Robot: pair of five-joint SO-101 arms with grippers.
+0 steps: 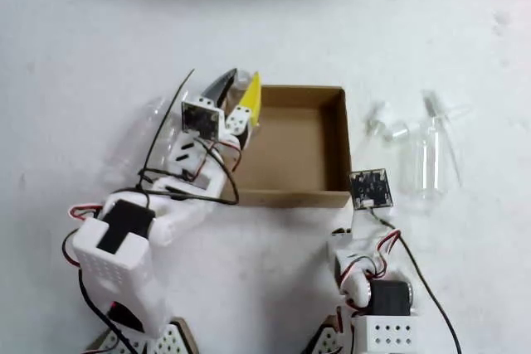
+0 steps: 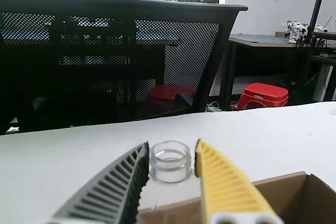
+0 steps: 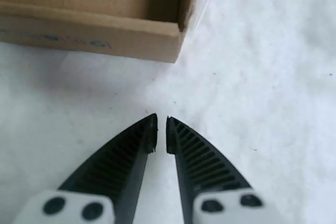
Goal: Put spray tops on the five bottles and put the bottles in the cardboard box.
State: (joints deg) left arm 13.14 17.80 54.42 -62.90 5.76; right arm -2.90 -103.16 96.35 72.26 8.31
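My left gripper clamps an uncapped bottle, axis upright, at the cardboard box's far-left corner. Spray tops lie right of it, nearer my right gripper, which is near-closed and empty.

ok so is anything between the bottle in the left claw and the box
nothing visible does. the left claw holds the bottle by its neck right at the far left corner of the box, which is open on top and bare inside

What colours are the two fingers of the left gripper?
Left gripper: grey and yellow; left wrist view.
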